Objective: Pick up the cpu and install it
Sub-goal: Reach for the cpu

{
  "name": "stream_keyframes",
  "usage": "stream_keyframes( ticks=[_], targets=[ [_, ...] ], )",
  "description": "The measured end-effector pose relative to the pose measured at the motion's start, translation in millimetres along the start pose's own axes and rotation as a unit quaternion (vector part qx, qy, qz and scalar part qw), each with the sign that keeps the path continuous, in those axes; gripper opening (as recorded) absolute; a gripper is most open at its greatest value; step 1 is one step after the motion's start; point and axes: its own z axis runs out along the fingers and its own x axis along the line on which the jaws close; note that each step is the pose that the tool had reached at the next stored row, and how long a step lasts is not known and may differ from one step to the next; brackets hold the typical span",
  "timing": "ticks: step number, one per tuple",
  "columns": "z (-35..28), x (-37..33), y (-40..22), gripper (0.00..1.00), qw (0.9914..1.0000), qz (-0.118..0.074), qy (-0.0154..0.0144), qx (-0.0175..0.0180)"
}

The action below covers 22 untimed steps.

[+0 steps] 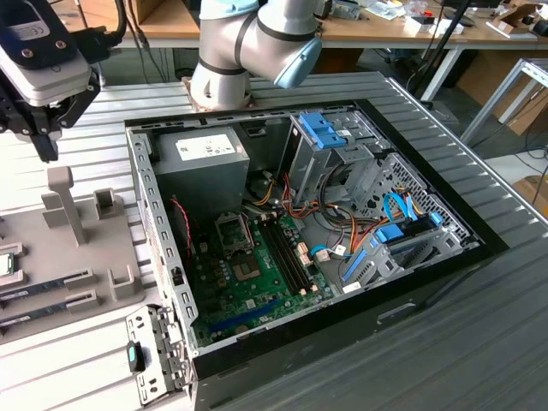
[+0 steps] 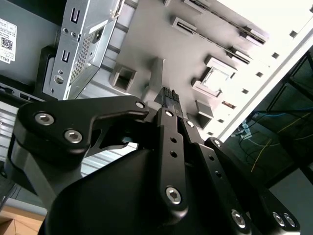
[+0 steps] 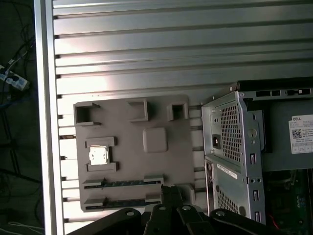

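Ribbed aluminium planking makes up the table (image 3: 146,49), and on it lie the two things I care about: an open case (image 1: 154,205) and, just beside it on the exterior view's left, a matte grey tray (image 3: 122,127). My gripper (image 2: 166,94) hangs over that tray with its black fingers drawn together at the ribbed tips, nothing between them.

The cpu (image 3: 98,155) — one small square chip with a silvery top and a thin green rim — lies flat in its own framed nest on the tray, apart from the gripper. Two sticks (image 3: 122,182), long and narrow, lie in parallel slots near it, closer to my fingertips in the first wrist view. Three box-like pockets (image 3: 139,110) line the tray's other edge, and a rounded square pad (image 3: 155,139) sits in the middle.

A tall grey post (image 1: 64,201) stands up from the tray close under the gripper in the exterior view, and a shorter block (image 1: 103,201) stands beside it.

Inside the case I see a green board (image 1: 257,291) with one metal-framed socket (image 1: 233,231). A smooth grey power supply (image 1: 201,163) fills the end nearest the arm (image 1: 248,43). Perforated sheet-metal bays (image 1: 402,184) carry blue plastic clips (image 1: 321,128), and loose bundles of red, orange and yellow wire (image 1: 300,205) drape between board and bays.
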Motion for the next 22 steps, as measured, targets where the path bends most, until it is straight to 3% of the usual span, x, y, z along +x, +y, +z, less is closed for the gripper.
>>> stream_keyframes(
  ticks=[22],
  targets=[
    [-0.4, 13.2, -1.0, 0.11, 1.0, 0.0, 0.0, 0.0]
  ],
)
